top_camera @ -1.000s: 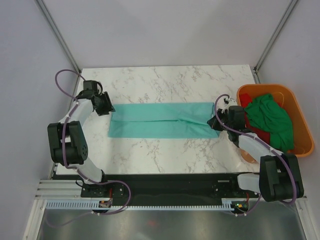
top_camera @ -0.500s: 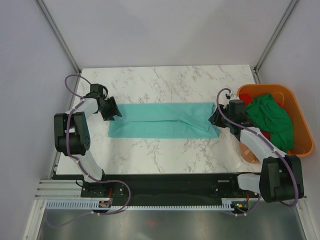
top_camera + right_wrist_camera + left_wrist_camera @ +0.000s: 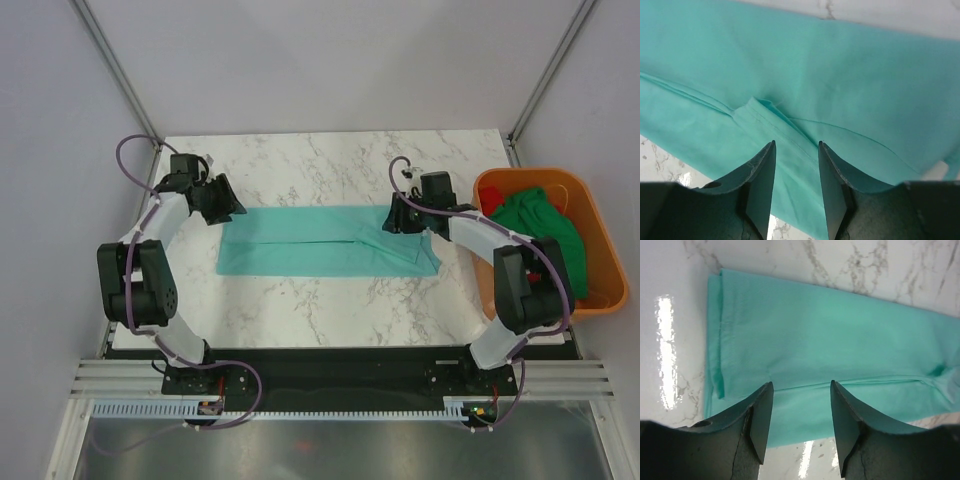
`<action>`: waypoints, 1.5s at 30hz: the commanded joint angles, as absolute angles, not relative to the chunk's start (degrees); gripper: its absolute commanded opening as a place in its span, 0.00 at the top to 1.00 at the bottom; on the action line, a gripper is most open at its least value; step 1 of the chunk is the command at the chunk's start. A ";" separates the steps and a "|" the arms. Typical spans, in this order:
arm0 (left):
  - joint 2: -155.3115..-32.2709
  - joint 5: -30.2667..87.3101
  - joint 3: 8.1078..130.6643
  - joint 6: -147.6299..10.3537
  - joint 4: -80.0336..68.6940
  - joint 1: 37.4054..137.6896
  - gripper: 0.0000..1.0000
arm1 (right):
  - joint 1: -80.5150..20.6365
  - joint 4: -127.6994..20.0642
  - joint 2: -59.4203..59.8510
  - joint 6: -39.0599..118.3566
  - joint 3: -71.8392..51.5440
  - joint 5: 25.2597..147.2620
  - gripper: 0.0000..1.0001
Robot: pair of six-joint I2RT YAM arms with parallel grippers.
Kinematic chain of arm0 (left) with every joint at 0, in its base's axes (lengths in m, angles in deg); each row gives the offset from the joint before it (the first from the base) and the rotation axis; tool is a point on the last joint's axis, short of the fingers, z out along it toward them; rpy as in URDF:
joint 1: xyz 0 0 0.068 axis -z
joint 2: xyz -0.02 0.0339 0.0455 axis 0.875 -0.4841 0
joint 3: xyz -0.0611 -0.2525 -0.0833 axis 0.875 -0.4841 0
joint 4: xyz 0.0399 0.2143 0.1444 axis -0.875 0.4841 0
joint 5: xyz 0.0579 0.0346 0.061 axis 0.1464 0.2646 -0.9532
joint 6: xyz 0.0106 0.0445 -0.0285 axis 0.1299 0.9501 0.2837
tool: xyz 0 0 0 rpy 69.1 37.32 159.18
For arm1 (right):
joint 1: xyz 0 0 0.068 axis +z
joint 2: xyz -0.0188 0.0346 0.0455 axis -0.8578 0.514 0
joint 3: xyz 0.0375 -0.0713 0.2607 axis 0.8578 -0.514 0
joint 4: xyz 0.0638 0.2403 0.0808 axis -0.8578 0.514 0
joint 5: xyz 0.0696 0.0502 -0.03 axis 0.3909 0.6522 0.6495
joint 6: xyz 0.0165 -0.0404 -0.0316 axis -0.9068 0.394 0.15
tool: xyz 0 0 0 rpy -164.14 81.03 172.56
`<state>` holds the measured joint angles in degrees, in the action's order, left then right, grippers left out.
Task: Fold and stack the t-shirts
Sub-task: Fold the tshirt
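A light teal t-shirt (image 3: 325, 242) lies on the marble table, folded into a long flat strip. It also fills the left wrist view (image 3: 840, 340) and the right wrist view (image 3: 840, 75). My left gripper (image 3: 228, 205) is open and empty just above the strip's far left corner. My right gripper (image 3: 392, 219) is open and empty over the strip's far right end, near a raised fold (image 3: 765, 112). A dark green t-shirt (image 3: 540, 235) and a red t-shirt (image 3: 527, 270) lie crumpled in the tub.
An orange plastic tub (image 3: 600, 290) stands off the table's right edge. Bare marble table (image 3: 320, 165) lies behind and in front of the strip. Grey walls and metal frame posts close in the back.
Both grippers have moved from the strip's ends toward its far edge. The right arm swung left and back, away from the tub. The shirt lies as before.
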<state>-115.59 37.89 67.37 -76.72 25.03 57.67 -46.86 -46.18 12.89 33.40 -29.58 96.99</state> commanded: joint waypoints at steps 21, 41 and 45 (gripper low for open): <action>-106.54 48.21 59.53 -77.54 24.21 59.81 0.43 | -35.26 -48.25 17.07 31.99 -25.81 97.10 0.52; -106.89 48.21 58.56 -77.36 24.12 60.34 0.43 | -21.08 -45.71 4.30 21.85 -31.38 59.37 0.59; -106.89 48.21 58.56 -77.27 24.12 60.34 0.43 | -26.89 -45.80 5.18 25.01 -29.36 62.79 0.66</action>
